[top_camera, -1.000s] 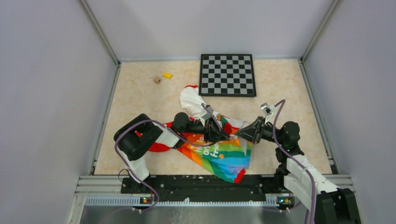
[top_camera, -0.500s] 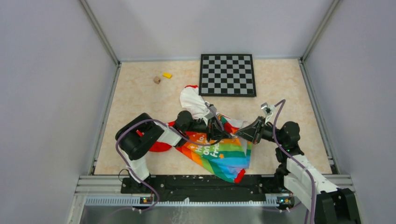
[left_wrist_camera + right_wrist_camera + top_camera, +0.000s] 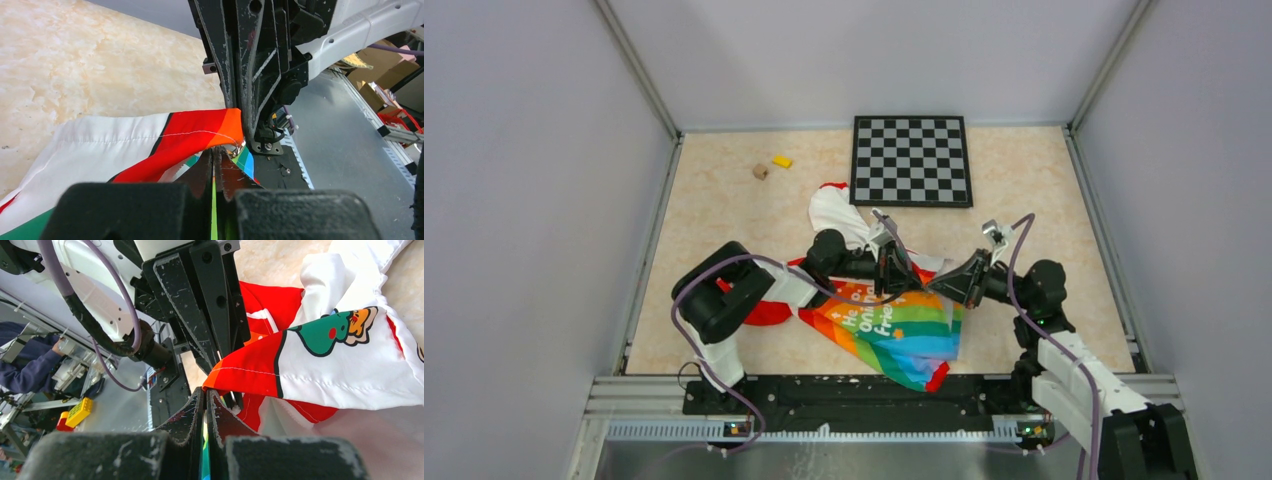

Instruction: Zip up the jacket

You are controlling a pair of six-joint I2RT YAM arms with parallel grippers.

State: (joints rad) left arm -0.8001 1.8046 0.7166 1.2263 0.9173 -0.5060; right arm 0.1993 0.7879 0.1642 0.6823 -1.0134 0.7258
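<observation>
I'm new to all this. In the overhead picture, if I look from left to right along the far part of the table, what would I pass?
small brown block → yellow block → checkerboard. The jacket lies nearer and spans too wide to place in the order.

The jacket [image 3: 904, 345] is matt cloth, the table [image 3: 724, 200] smooth and stone-patterned.
</observation>
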